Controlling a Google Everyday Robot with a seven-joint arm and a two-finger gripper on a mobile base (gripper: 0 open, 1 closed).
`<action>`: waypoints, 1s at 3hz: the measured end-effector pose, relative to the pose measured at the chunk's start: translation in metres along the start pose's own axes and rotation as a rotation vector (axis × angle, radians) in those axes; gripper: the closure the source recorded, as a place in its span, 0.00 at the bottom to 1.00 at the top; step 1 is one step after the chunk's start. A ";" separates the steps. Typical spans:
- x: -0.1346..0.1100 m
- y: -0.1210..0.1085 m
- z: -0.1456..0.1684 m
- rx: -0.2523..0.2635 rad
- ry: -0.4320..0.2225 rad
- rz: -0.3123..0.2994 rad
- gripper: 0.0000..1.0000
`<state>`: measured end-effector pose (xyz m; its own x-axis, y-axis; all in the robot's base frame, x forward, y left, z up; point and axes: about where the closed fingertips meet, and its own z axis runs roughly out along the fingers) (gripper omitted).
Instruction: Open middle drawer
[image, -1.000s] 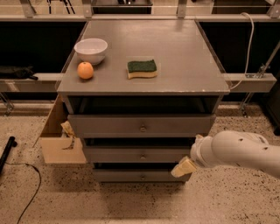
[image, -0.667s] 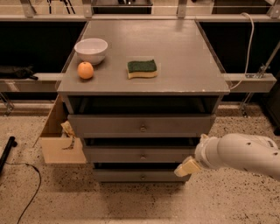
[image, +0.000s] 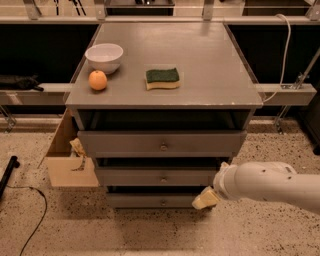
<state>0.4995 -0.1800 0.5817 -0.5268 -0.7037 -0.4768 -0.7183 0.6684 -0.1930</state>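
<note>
The grey cabinet (image: 235, 120) stands mid-scene with three drawer fronts facing the near side. The middle drawer (image: 130, 176) is the second one down, its small round knob (image: 163, 179) at the centre of the front. It looks pushed in, and its place between the top drawer (image: 120, 143) and the bottom drawer (image: 145, 201) matches the earlier frames. The white arm (image: 270, 185) reaches in from the right edge. Its cream end effector (image: 206, 198) sits low at the cabinet's near right corner, over the right end of the bottom drawer and just below the middle drawer's right end, well right of the knob. Compared with a moment ago it has dropped slightly and edged a little left, and the wrist has come closer to the cabinet. The end effector is open, but whether it touches the cabinet cannot be told; nothing is seen in its hold. On the worktop (image: 210, 60) the white bowl (image: 104, 57), the orange (image: 98, 80) just near of it and the green sponge (image: 162, 78) to their right lie where they did before. The cardboard box (image: 67, 165) leaning at the cabinet's left side has not shifted either.
</note>
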 end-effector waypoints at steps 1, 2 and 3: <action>0.008 0.016 0.030 -0.029 0.032 0.000 0.00; 0.010 0.022 0.059 -0.049 0.065 0.008 0.00; 0.009 0.024 0.063 -0.055 0.070 0.004 0.00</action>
<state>0.5060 -0.1547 0.5192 -0.5589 -0.7173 -0.4160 -0.7388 0.6586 -0.1428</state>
